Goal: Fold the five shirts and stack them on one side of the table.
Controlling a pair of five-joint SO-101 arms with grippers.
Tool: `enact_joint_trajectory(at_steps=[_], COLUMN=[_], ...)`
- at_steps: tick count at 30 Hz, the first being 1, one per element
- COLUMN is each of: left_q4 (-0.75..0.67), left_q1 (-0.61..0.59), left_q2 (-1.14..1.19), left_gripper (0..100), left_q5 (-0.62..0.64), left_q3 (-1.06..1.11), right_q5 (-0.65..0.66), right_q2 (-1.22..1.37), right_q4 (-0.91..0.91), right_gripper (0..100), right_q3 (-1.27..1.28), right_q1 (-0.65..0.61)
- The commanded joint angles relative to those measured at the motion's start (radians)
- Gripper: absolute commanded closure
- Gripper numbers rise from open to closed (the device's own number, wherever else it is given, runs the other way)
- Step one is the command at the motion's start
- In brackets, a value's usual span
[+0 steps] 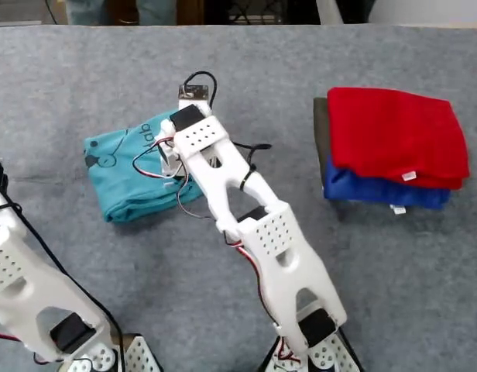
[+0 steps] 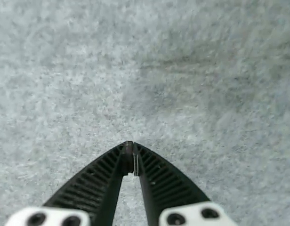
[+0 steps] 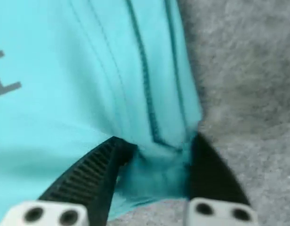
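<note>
— What are you holding?
— My right gripper (image 3: 157, 155) pinches the teal shirt (image 3: 65, 94) at its folded edge. My left gripper (image 2: 128, 153) is closed and empty over the table (image 2: 182, 70).
— How will it handle?
— Soft, light and limp, I'd judge. Grip every layer at the fold or it'll open.
— Count?
— Teal at nine o'clock; red (image 1: 393, 136), blue (image 1: 370, 190) and a dark one (image 1: 320, 124) stacked at two. Four shirts.

light: soft, even, from overhead, moderately bright | high view: matte grey felt-covered table (image 1: 246, 70); thin soft shadows along the folded turquoise cotton shirt (image 1: 118, 186) and under the white plastic right arm (image 1: 277, 240) | left wrist view: dim smudge of shade on the table ahead of the left pincer (image 2: 131, 150) | right wrist view: deeper shade where the right pincer (image 3: 157, 146) pinches the cloth
</note>
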Motion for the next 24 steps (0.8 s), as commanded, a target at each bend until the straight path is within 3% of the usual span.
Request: enact_joint_trajectory(at_steps=[1,7,14,24], left_q4=[-0.02,-0.021,-0.021,-0.023], left_q1=[-0.022,-0.042,-0.059,-0.12], left_q2=[-0.064,-0.064,-0.064,-0.064], left_gripper=[97,97,97,97], left_q5=[-0.011,-0.011,-0.011,-0.012], left_q3=[0.004,0.005,0.005,-0.004], right_q5=[0.044,0.051,0.153,0.399], right_q2=[0.03,0.03,0.03,0.004], right_q4=[0.023,0.109,0.189,0.195], right_gripper=[96.2,97.7,98.5,98.5], right_q3=[0.013,-0.073,-0.374,-0.622], right_q1=[-0.021,-0.017,-0.008,0.213])
